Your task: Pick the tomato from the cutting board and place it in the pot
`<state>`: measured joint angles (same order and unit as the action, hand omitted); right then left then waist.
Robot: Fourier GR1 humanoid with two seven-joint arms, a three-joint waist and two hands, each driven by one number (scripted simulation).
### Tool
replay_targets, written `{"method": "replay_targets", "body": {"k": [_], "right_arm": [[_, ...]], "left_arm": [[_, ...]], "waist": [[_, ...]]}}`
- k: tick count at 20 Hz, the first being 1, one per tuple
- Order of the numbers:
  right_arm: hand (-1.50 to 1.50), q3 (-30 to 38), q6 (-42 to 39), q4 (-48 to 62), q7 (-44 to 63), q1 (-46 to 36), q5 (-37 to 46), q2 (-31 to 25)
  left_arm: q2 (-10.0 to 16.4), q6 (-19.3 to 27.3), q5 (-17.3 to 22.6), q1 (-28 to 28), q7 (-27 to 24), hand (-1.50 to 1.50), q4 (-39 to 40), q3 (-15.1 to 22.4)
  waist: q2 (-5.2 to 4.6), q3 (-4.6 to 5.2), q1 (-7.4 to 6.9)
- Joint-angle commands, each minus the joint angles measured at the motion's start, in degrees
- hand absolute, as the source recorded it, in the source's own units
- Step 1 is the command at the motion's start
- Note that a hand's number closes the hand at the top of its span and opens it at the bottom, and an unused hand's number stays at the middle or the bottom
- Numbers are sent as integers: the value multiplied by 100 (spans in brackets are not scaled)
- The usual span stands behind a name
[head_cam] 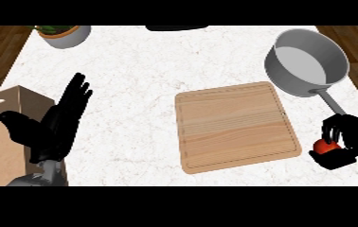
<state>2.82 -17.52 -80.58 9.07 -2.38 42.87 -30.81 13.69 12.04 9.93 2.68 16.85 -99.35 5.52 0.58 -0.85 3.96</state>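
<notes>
The red tomato (324, 147) is in my right hand (339, 141), whose fingers are curled round it, off the right edge of the wooden cutting board (236, 126). The board's top is bare. A grey pot (305, 61) with a long handle stands at the back right, its handle pointing down toward my right hand. The hand sits just below the handle's end. My left hand (59, 119) rests open at the left, fingers straight and pointing up, far from the board.
A brown box (17, 131) lies at the left edge beside my left hand. A grey planter (64, 34) with greenery stands at the back left. A dark object (177, 28) shows at the far edge. Wooden floor borders both counter sides.
</notes>
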Motion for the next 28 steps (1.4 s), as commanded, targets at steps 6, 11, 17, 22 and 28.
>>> {"method": "replay_targets", "body": {"k": [6, 11, 17, 22, 28], "right_arm": [[150, 2191, 1224, -60, -885, 1151, -530, -1003], [150, 3061, 770, -857, -1383, 1564, -1347, -1165], [150, 4108, 157, -2051, -1509, 1569, -2178, -1640], [150, 4465, -311, -2612, -870, 936, -3038, -1614], [150, 3926, -595, -2713, 520, 21, -3266, -1980]], "left_arm": [[-154, 74, -98, 164, -87, 0, 135, 152], [111, -268, 255, 161, -69, 0, 239, -145], [-75, 18, 21, 320, 69, 0, 336, 141], [11, 66, 18, 385, 268, 0, 23, 157], [-210, 64, -104, 478, 183, 0, 179, 336]], "waist": [[-22, 85, -148], [-32, 92, -248], [-23, 96, -186], [-34, 92, -342], [-64, 89, -439]]}}
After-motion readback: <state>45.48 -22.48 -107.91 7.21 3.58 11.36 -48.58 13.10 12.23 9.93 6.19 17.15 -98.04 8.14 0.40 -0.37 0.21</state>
